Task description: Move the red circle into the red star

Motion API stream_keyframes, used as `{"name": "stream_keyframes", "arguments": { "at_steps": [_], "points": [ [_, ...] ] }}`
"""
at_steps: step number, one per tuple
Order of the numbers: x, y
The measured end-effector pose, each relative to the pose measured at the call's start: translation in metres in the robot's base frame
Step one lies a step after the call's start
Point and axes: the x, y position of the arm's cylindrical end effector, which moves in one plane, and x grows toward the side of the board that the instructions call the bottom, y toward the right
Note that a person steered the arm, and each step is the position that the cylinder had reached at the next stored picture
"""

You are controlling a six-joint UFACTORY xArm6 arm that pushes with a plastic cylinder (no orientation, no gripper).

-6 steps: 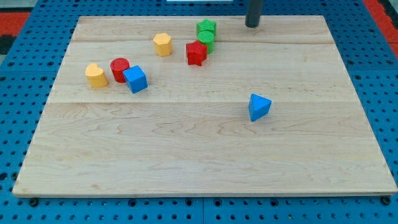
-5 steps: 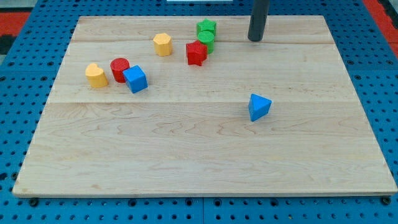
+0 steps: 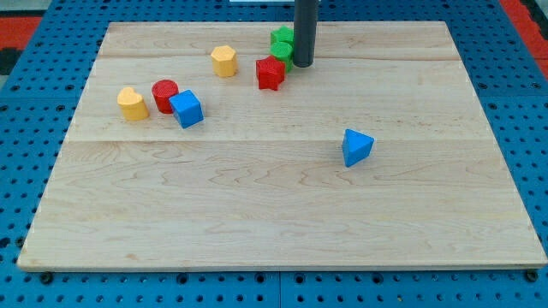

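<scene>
The red circle (image 3: 164, 94) sits at the board's left, touching a blue cube (image 3: 186, 109) on its right, with a yellow block (image 3: 132, 103) just to its left. The red star (image 3: 270, 73) lies near the top middle, below two green blocks (image 3: 281, 44). My tip (image 3: 303, 65) is just right of the red star and the green blocks, the rod partly covering the green ones. The tip is far to the right of the red circle.
A yellow hexagon block (image 3: 223, 61) lies between the red circle and the red star, nearer the top. A blue triangle block (image 3: 355, 147) sits right of centre. The wooden board (image 3: 274, 231) lies on a blue pegboard.
The rod has moved left and down the view, from the top edge right of the green blocks to right beside the red star. No block has moved.
</scene>
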Motion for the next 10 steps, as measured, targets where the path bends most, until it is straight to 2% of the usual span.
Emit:
{"name": "stream_keyframes", "arguments": {
  "at_steps": [1,2,3,4,6,7,8,9,10],
  "points": [
    [0.016,0.035],
    [0.071,0.043],
    [0.12,-0.001],
    [0.125,-0.042],
    [0.125,-0.062],
    [0.143,-0.071],
    [0.161,-0.134],
    [0.153,-0.191],
    [0.124,-0.232]
  ]
}}
